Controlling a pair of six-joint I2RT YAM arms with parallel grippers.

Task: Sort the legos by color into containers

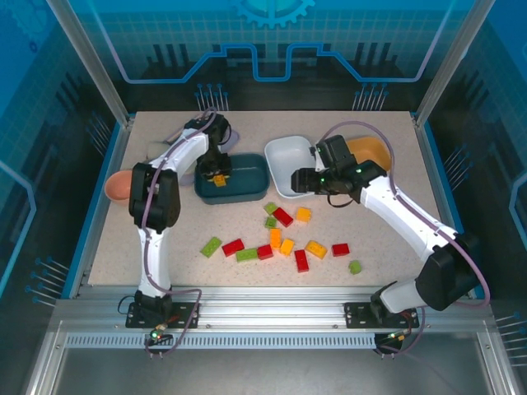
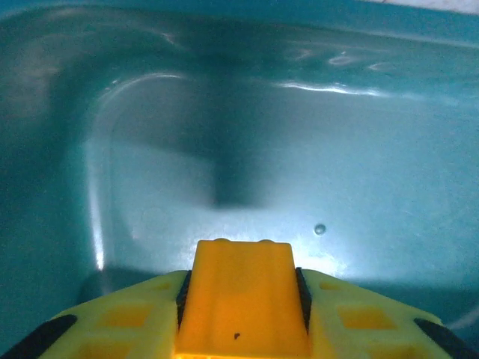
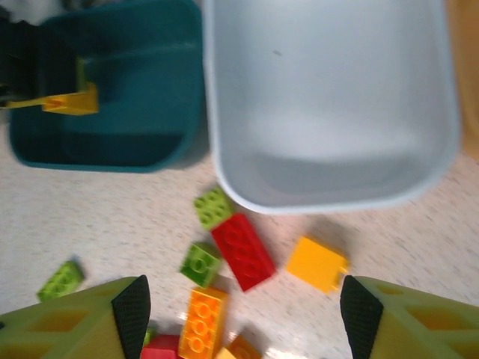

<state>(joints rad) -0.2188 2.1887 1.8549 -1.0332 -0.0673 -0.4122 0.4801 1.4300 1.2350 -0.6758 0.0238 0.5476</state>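
the left gripper [image 1: 217,176] is closed on an orange brick [image 2: 241,288] and holds it low over the inside of the teal dish [image 1: 251,188]. the right gripper [image 3: 245,320] is spread wide with nothing in it. it hangs over the desk [image 1: 165,226], just in front of the white dish [image 1: 284,156], which stands beside the teal one. the yellow dish [image 1: 375,152] is partly hidden behind the right arm. the other bricks [image 1: 282,216], red, green and orange, lie scattered on the desk in front of the dishes.

Left hand [image 1: 218,178] clamped on orange brick [image 2: 241,299]; right hand [image 3: 243,310] spread wide.
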